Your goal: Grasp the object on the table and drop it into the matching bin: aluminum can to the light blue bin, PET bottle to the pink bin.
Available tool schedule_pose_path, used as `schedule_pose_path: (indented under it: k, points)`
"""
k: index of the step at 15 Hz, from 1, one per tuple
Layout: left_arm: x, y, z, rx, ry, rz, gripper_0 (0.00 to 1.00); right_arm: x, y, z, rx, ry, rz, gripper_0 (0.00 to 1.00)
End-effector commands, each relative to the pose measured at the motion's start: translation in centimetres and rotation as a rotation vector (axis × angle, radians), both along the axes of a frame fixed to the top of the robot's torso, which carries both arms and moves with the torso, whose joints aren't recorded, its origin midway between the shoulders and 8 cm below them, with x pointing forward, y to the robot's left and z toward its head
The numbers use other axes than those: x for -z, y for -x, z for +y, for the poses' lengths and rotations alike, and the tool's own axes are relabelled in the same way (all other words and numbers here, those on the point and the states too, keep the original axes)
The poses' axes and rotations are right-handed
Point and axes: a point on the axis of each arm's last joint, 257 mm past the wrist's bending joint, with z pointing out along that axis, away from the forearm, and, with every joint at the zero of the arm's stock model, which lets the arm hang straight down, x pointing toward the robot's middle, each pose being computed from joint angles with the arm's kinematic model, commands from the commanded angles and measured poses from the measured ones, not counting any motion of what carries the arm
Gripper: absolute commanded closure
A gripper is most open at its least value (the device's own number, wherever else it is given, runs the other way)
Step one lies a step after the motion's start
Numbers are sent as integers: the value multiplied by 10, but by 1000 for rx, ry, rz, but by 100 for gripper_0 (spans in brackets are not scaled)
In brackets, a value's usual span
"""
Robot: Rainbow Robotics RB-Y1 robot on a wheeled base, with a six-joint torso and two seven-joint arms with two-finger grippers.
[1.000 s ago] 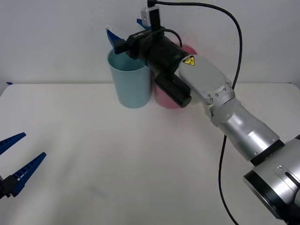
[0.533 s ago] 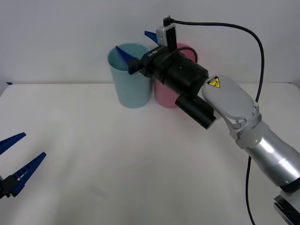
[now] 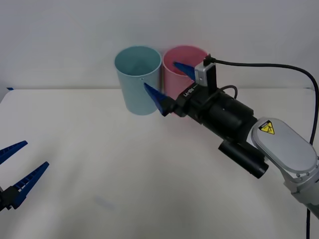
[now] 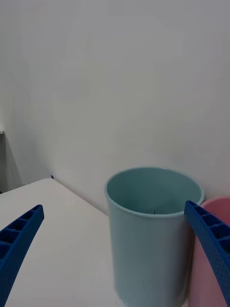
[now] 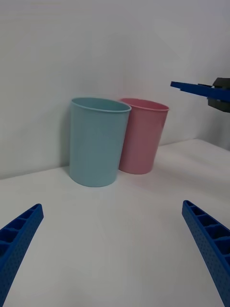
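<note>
The light blue bin (image 3: 137, 79) and the pink bin (image 3: 185, 56) stand side by side at the far edge of the white table (image 3: 124, 174). My right gripper (image 3: 159, 73) is open and holds nothing. It hovers just in front of the two bins, at about rim height. From the right wrist, the light blue bin (image 4: 148, 225) lies straight ahead and the pink bin (image 4: 201, 278) beside it. My left gripper (image 3: 36, 153) is parked open at the table's near left. The aluminum can is out of view.
A plain white wall rises right behind the bins. The left wrist view has the light blue bin (image 5: 98, 144), the pink bin (image 5: 143, 139) and one blue finger (image 5: 191, 87) of the right gripper off to the side. A black cable loops above the right arm.
The right arm has drawn back toward me and to the right, and lower, from over the light blue bin's rim to in front of both bins. The left arm stayed still.
</note>
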Motion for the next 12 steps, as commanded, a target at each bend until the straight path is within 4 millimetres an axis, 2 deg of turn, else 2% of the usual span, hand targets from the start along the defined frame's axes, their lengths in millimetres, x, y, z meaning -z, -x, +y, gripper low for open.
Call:
schedule_pose_path:
  k: [1, 6, 12]
  points:
    - [0, 0, 0, 0, 0, 0, 0, 11, 23, -15, -37, 26, 11, 0]
    - [0, 0, 0, 0, 0, 0, 0, 40, 56, -50, -69, 99, 10, 0]
    - [0, 0, 0, 0, 0, 0, 0, 71, 83, -110, -50, 176, -6, 0]
